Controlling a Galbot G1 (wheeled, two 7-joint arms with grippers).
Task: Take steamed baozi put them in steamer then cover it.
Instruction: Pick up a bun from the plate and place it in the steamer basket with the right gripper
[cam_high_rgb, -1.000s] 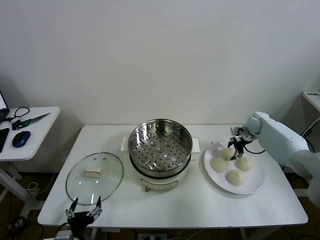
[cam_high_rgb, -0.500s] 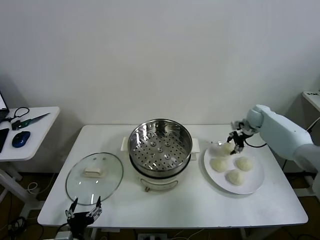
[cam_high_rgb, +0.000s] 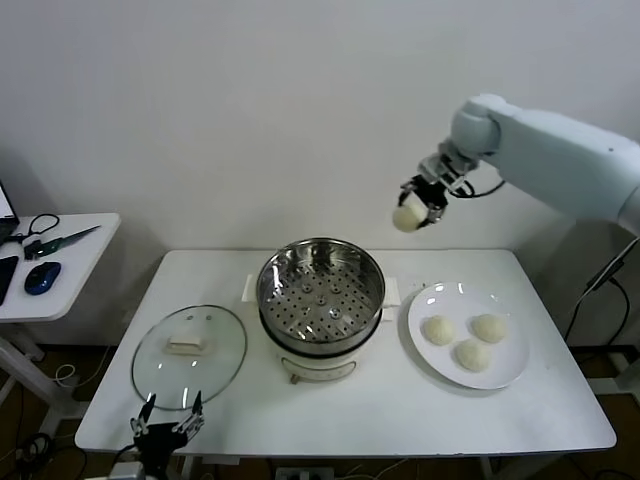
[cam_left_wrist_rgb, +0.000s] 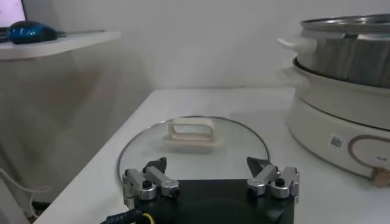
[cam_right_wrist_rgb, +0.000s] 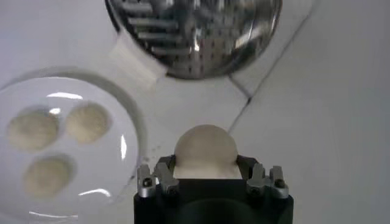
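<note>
left gripper (cam_high_rgb: 170, 428) parked at front-left bench edge, fingers spread, just before cover (cam_high_rgb: 189, 355) lying flat on left half. steamer (cam_high_rgb: 321, 290) at bench centre, basket bare. right gripper (cam_high_rgb: 421, 205) raised high above bench, pinching one baozi (cam_high_rgb: 407, 217); basket lies below and to its left, so right arm nearer. three baozi remain on plate (cam_high_rgb: 510, 368), right half.

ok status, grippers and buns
Right gripper shut on a bun, high between plate and steamer. Left gripper open, parked near the lid. Three buns on the plate. Steamer uncovered, nothing in the way.
</note>
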